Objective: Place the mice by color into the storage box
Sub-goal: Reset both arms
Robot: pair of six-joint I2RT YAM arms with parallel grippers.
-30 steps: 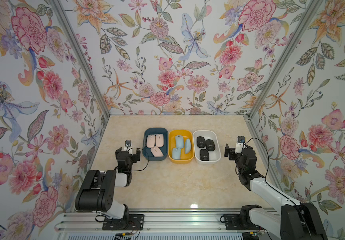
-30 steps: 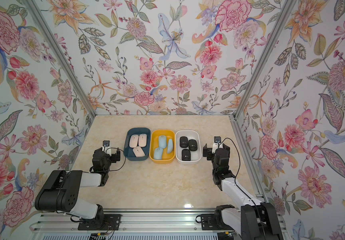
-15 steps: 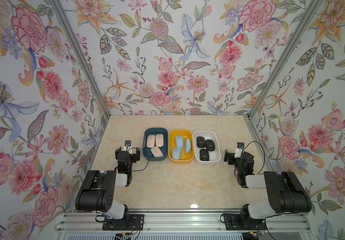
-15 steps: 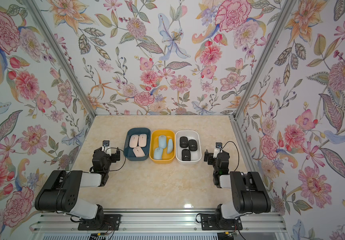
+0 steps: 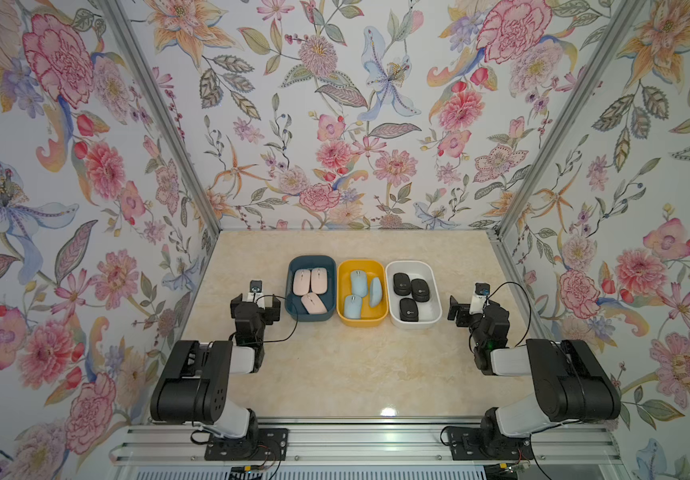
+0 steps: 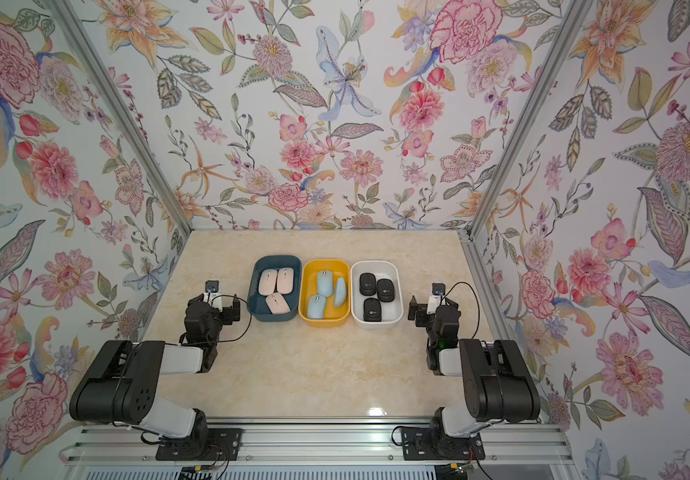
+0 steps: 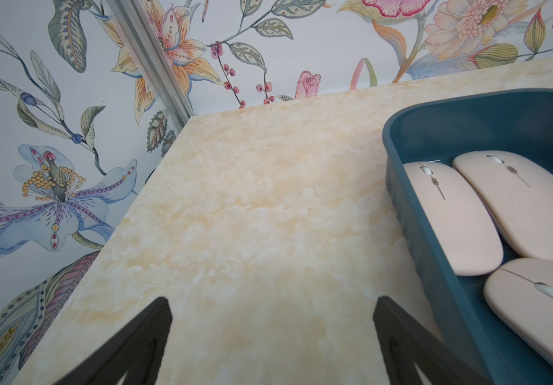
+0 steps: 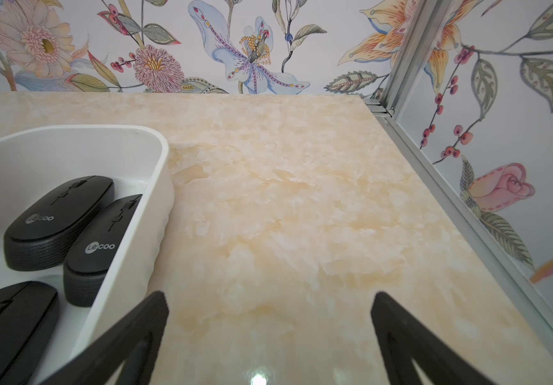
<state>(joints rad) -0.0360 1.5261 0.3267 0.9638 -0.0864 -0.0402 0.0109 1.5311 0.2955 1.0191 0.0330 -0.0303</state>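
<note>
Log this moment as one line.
pink mice: teal box | blue mice: yellow box | black mice: white box | jaws: both open, empty

Both top views overlook the table (image 5: 335,374); wrist views sit low beside boxes (image 7: 400,206).

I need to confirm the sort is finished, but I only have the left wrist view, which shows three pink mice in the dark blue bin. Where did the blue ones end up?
Observer: All three light blue mice lie in the yellow bin, the middle one of the row.
Operator: And the black ones?
Observer: The three black mice sit in the white bin, at the far end of the row from your blue bin.
Operator: Is the right gripper carrying anything?
Observer: No. The right gripper is open and empty over bare table beside the white bin.
</note>
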